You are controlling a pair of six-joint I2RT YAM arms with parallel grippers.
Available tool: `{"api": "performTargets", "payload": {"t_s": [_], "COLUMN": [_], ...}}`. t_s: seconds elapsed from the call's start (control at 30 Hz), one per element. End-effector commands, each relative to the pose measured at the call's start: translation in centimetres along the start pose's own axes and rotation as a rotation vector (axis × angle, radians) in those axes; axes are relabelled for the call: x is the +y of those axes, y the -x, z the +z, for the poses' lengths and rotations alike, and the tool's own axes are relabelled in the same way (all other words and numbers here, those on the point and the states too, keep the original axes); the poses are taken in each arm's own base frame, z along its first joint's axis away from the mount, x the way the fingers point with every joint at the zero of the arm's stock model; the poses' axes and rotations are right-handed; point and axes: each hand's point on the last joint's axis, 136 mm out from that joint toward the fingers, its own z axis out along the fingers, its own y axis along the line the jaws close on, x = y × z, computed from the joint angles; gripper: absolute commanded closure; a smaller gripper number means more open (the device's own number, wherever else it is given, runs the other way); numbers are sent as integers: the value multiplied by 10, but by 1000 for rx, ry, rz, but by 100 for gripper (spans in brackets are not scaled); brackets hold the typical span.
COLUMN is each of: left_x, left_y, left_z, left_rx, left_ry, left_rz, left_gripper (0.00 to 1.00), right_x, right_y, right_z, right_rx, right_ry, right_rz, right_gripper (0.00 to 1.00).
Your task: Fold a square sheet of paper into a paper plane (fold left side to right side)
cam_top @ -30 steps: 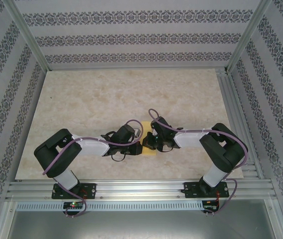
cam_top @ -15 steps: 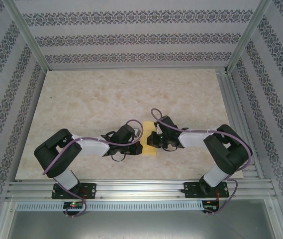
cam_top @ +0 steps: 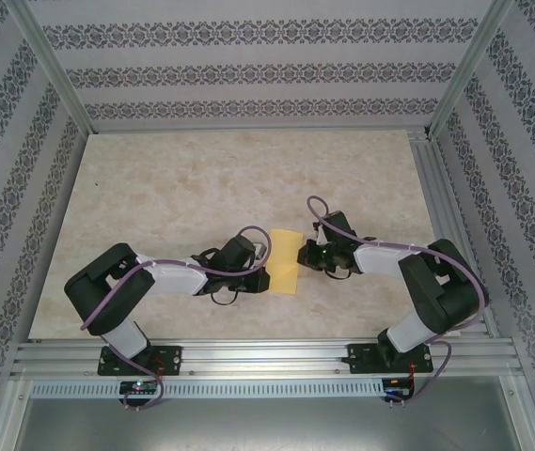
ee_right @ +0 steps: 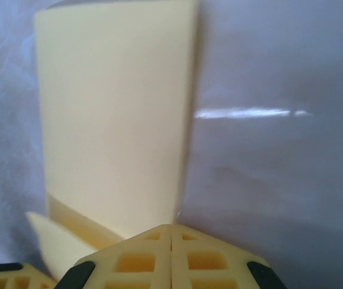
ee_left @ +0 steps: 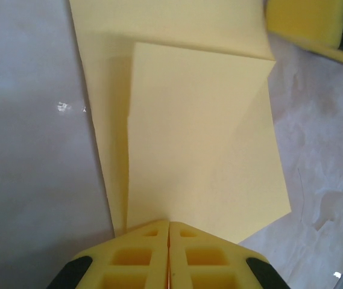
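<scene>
Yellow-orange sheet of paper [cam_top: 286, 260] lying flat near the front middle of the pale marbled bench [cam_top: 173, 178], folded over on itself into a tall narrow shape. From above, it sits right between the two arms. The left fingers [cam_top: 265, 275] are at its left edge, low down, and the right fingers [cam_top: 304, 256] are at its right edge, a bit higher.

On the left wrist camera the left fingers [ee_left: 169, 227] are pressed together, no gap, with their tips at the sheet's [ee_left: 201, 138] near edge. The top layer lies over a lower one that peeks out along the left and far sides. Whether the tips bear down on it, I cannot tell.

Over to the right wrist camera: the right fingers [ee_right: 171, 233] are together as well, nothing between them. Their tips are just at the corner of the paper [ee_right: 117, 114], and a lower layer shows along the near edge.
</scene>
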Motion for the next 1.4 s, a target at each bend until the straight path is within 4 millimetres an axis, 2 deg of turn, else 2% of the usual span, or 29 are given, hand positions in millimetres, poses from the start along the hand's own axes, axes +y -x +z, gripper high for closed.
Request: {"api": "performTargets", "payload": {"t_s": [0.0,0.1,0.17,0.33,0.4,0.53,0.7,1.0,1.27,1.37], "left_x": [16,12,11,11,10,10,9,13,23,22], "left_y": [-27,-24,-24,-25,-24,-25,-26,-35,-53,-53], "left_z": [3,3,3,3,3,3,2,-8,-13,-16], "left_rx": [75,70,71,70,67,70,73,64,79,69], "left_ry": [62,55,55,58,57,55,55,61,69,64], "left_rz": [-22,-16,-12,-10,-8,-7,-3,-19,-41,-45], "left_gripper": [90,90,90,90,90,90,90,90,90,90], "right_x": [-5,14,29,60,64,60,45,6,4,5], "right_y": [9,11,5,-26,-32,-36,-38,-52,-49,-49], "right_z": [-20,-34,-36,-14,-5,11,23,24,23,23], "right_rx": [-51,-81,-80,-10,3,30,65,122,131,131], "right_ry": [-57,5,52,118,123,98,20,-127,-136,-130], "right_rz": [-33,-28,-25,-13,-6,-6,10,68,75,72], "right_gripper": [93,91,89,89,89,89,90,90,90,90]}}
